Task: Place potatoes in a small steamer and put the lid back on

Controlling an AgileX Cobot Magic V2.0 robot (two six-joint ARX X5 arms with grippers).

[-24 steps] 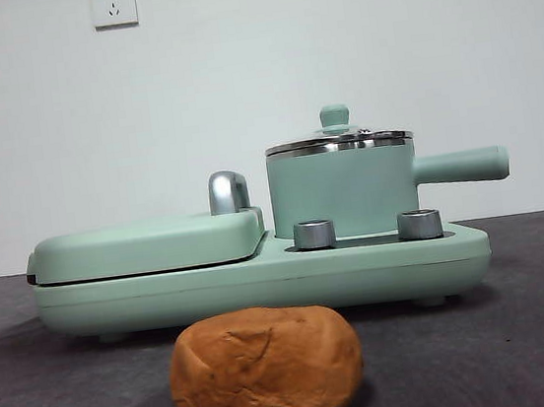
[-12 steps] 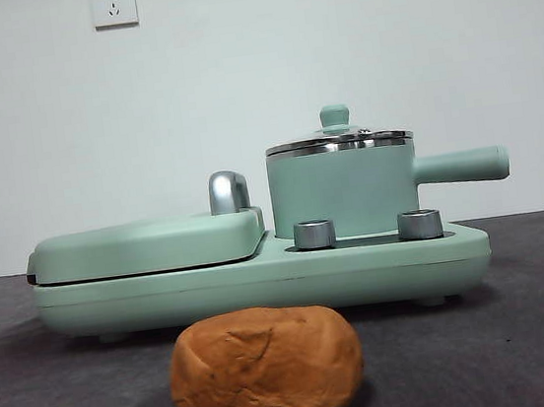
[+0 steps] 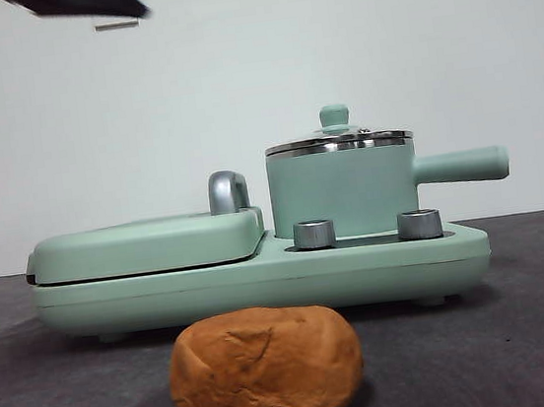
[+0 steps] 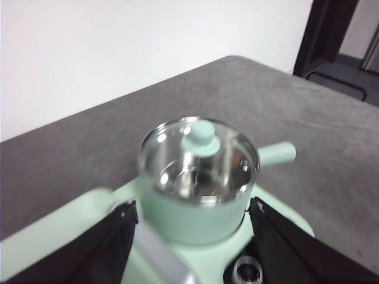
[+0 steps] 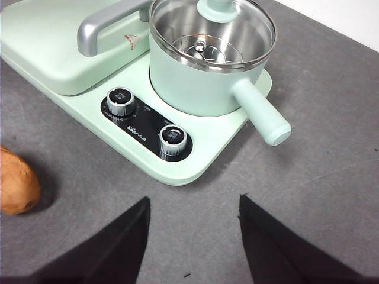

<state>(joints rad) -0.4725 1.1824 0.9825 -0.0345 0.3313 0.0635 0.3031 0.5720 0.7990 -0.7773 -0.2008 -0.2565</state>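
The potato point(image 3: 264, 366) is an orange-brown lump lying on the grey table in front of the appliance; its end also shows in the right wrist view point(image 5: 15, 180). The mint-green small steamer point(image 3: 342, 190) stands on the appliance's right side, handle pointing right. The glass lid point(image 3: 338, 139) with its green knob sits on the steamer. My left gripper point(image 4: 192, 204) hangs open, high up and to the left of the steamer point(image 4: 189, 219) and lid point(image 4: 200, 137), touching neither; its black tip point(image 3: 88, 0) likely shows at the front view's top left. My right gripper point(image 5: 194, 201) is open over bare table near the steamer point(image 5: 195, 83), holding nothing.
A flat mint-green grill plate point(image 3: 148, 243) with a chrome handle point(image 3: 228, 191) fills the appliance's left half. Two steel dials point(image 3: 314, 234) point(image 3: 420, 224) sit on the base in front of the steamer. A white wall stands behind.
A black arm tip has come into the front view's top left corner. The potato, steamer and lid have not moved.
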